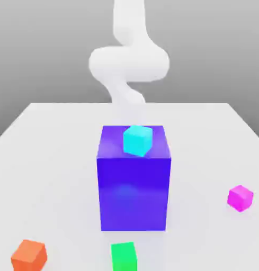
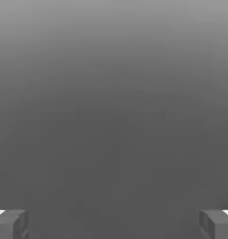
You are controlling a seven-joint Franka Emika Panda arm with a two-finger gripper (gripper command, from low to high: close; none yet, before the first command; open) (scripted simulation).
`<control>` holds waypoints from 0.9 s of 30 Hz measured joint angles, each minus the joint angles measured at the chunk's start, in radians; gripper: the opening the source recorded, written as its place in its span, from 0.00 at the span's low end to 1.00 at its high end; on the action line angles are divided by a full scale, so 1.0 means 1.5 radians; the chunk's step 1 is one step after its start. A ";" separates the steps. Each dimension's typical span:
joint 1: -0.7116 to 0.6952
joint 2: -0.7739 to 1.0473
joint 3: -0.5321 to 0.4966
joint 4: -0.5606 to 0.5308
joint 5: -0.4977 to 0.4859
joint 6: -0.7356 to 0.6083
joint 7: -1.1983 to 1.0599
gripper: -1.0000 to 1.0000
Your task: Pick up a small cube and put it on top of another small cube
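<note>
The small magenta cube rests on the white table at the exterior view's right, well apart from everything else. A cyan cube appears to sit on top of the big blue-violet block in the middle of the table. My white arm rises behind that block, far from the magenta cube. In the hand view my gripper is open, its grey fingertips set wide apart with nothing between them, facing a plain grey background.
A green cube lies at the table's front edge just ahead of the big block. An orange cube sits at the front on the exterior view's left. The tall block stands between the arm and the front cubes.
</note>
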 joint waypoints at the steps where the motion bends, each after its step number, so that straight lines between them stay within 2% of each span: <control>1: 0.023 0.020 -0.005 -0.007 0.006 0.010 -0.033 0.50; 10: 0.201 0.192 -0.029 -0.069 0.063 0.096 -0.307 0.50; 18: 0.319 0.342 -0.006 -0.123 0.104 0.171 -0.543 0.50; 23: 0.379 0.434 0.027 -0.158 0.100 0.221 -0.669 0.50; 27: 0.432 0.505 0.046 -0.186 0.063 0.263 -0.745 0.50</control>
